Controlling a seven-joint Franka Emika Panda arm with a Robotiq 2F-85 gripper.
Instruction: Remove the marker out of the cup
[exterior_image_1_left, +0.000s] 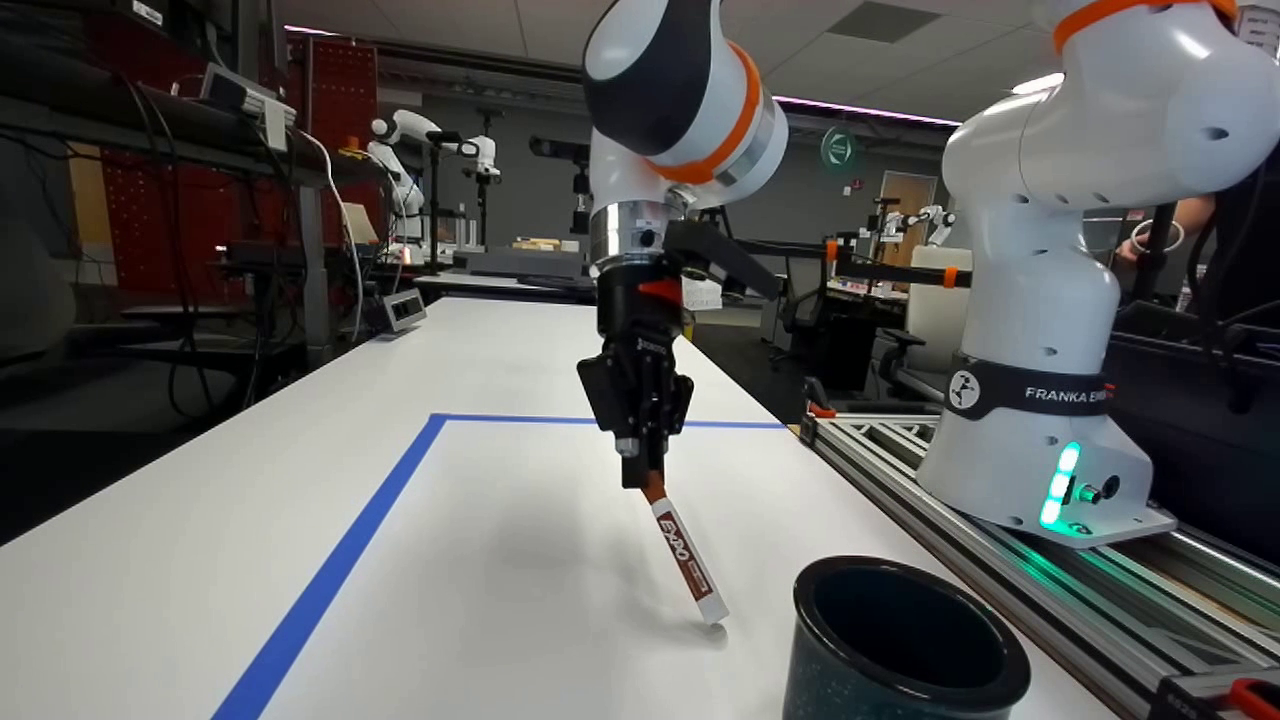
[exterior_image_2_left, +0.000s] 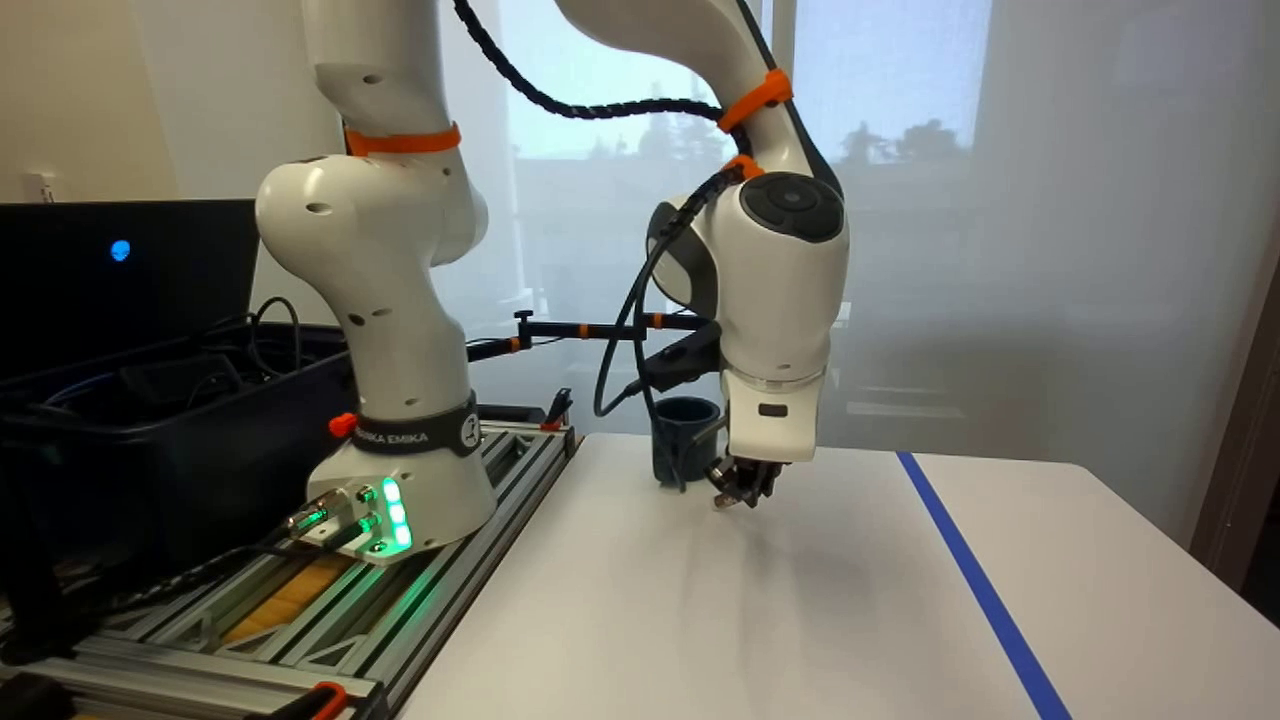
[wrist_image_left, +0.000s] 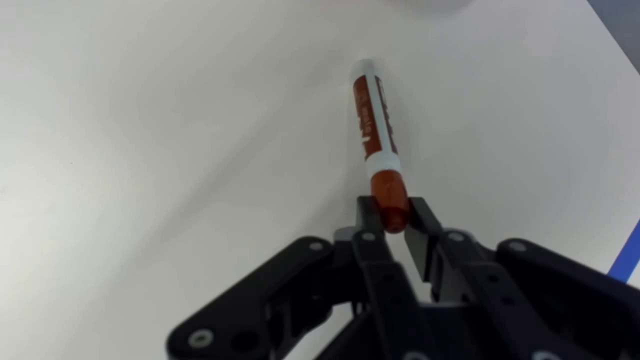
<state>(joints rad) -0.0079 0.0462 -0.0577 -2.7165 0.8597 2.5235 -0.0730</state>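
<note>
The marker (exterior_image_1_left: 685, 560) has a white barrel with a dark red label and a red-orange cap. My gripper (exterior_image_1_left: 645, 475) is shut on its cap end, and the fingers pinch the cap from both sides in the wrist view (wrist_image_left: 391, 212). The marker slants down, its white end very near the table; I cannot tell whether it touches. It also shows in the wrist view (wrist_image_left: 374, 117). The dark teal cup (exterior_image_1_left: 845, 690) stands upright beside the marker, apart from it. In an exterior view the cup (exterior_image_2_left: 672, 450) is behind the gripper (exterior_image_2_left: 745, 490), which mostly hides the marker.
The white table (exterior_image_1_left: 480, 560) has blue tape lines (exterior_image_1_left: 350, 545). The robot's base (exterior_image_1_left: 1040, 460) stands on a metal frame (exterior_image_1_left: 1000, 590) along the table's edge, close to the cup. A black bin (exterior_image_2_left: 200, 470) and a laptop (exterior_image_2_left: 120, 290) are behind the base.
</note>
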